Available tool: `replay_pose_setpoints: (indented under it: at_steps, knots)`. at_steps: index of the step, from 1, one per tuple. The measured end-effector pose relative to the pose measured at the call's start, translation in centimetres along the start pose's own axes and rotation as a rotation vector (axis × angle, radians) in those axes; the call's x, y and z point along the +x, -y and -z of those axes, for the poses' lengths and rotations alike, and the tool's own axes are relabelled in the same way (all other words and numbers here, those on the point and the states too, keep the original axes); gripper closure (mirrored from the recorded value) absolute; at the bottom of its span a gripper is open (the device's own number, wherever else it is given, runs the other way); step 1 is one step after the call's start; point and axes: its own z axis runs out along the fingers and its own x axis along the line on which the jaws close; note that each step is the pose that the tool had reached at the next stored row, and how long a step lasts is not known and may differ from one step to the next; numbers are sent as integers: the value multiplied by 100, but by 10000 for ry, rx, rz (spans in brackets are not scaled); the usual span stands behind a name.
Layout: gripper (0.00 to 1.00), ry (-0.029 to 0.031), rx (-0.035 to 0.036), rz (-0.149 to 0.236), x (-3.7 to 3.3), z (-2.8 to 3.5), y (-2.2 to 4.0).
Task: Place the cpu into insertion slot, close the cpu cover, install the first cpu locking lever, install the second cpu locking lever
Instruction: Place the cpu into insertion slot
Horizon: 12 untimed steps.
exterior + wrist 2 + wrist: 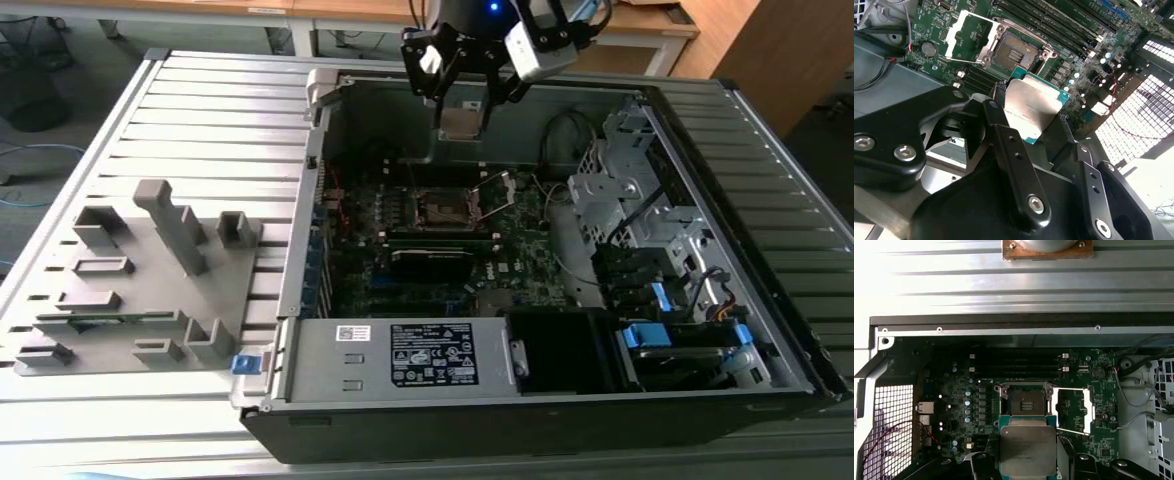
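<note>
End effector: the end effector (463, 106) is clamped on the cpu, with one black finger (1009, 150) pressed against each of two opposite sides of the chip.
Cpu: the cpu (461, 122) is held in the air, above the motherboard. In both wrist views its silvery-grey face (1031, 110) (1028, 450) shows between the fingers, clear of the board.
Insertion slot: the insertion slot (445, 207) lies on the motherboard below the chip and well apart from it. Its dark centre is bare in the first wrist view (1025, 402) and in the second (1016, 50).
Cpu cover: the cpu cover (1074, 410) is swung open and lies just beside the socket, on the exterior view's right (497, 195).
Motherboard: the dark green motherboard (521, 250) fills the case floor.
Computer case: the computer case (534, 410) is open and lies on its side on the surface.
Surface: the slatted metal surface (200, 110) also carries a grey fixture block (134, 265) near its edge on the exterior view's left.
</note>
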Motion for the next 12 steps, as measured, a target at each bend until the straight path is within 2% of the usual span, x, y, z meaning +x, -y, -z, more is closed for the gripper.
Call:
replay_pose_setpoints:
  at_steps: [5,12]
  knots:
    - [46,4,1,0,-1,-36,3]
    - [46,9,49,0,-2,-101,9]
